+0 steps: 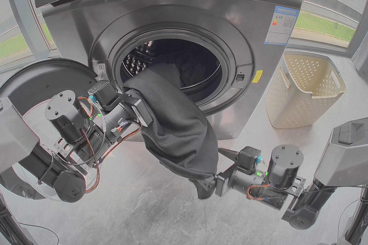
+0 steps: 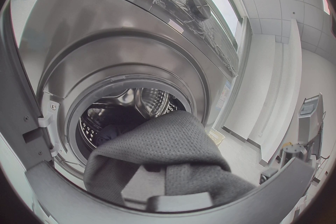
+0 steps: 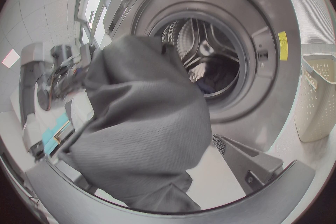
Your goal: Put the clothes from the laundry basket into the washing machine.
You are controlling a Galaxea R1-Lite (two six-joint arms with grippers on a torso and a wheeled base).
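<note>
Beside the laundry basket (image 1: 297, 104), a garment (image 1: 176, 131) blocks the washer mouth (image 1: 193, 62) — left hand (image 1: 145, 112) clamps it, right hand (image 1: 212, 174) apart.

A grey, marbled floor (image 1: 130, 203) fills the lower part of the frame. The silver washing machine (image 1: 249, 66) stands on it at upper centre. The cream, perforated laundry basket (image 1: 306, 100) sits on it at right, just beside the machine.

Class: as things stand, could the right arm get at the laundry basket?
Probably yes: bare floor lies between the right gripper and the laundry basket, and the dark garment resting on that gripper isn't held by it.
</note>
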